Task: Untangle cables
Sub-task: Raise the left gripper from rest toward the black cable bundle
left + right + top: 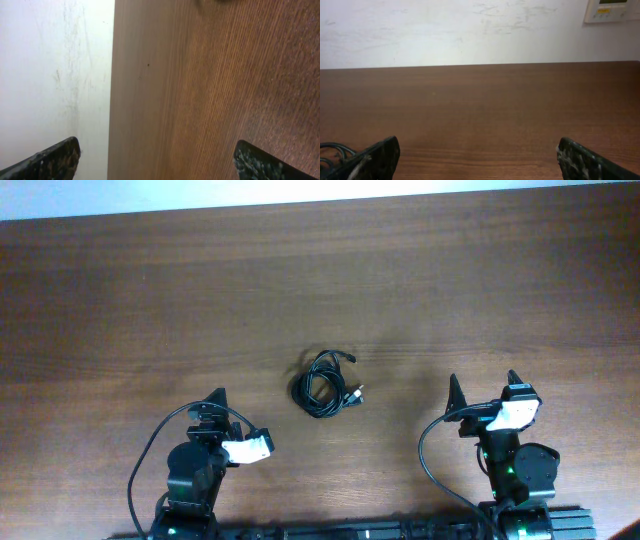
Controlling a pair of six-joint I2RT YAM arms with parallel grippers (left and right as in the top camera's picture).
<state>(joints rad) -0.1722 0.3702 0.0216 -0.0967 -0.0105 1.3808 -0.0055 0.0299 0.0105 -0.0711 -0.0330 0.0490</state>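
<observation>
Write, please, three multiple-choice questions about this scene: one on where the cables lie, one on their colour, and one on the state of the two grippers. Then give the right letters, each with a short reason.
1. Where do the cables lie on the table?
A. At its left edge
B. Near its middle, touched by nothing
C. Inside a gripper

2. What colour are the cables?
A. White
B. Red
C. Black

3. In what state are the left gripper and the right gripper?
A. Both open and empty
B. Both shut
C. One shut on the cables

Answers:
1 B: the overhead view shows the bundle alone on the wood, near the middle.
2 C: the coil is black against the brown wood.
3 A: each wrist view shows jaws wide apart, with only table between them.
</observation>
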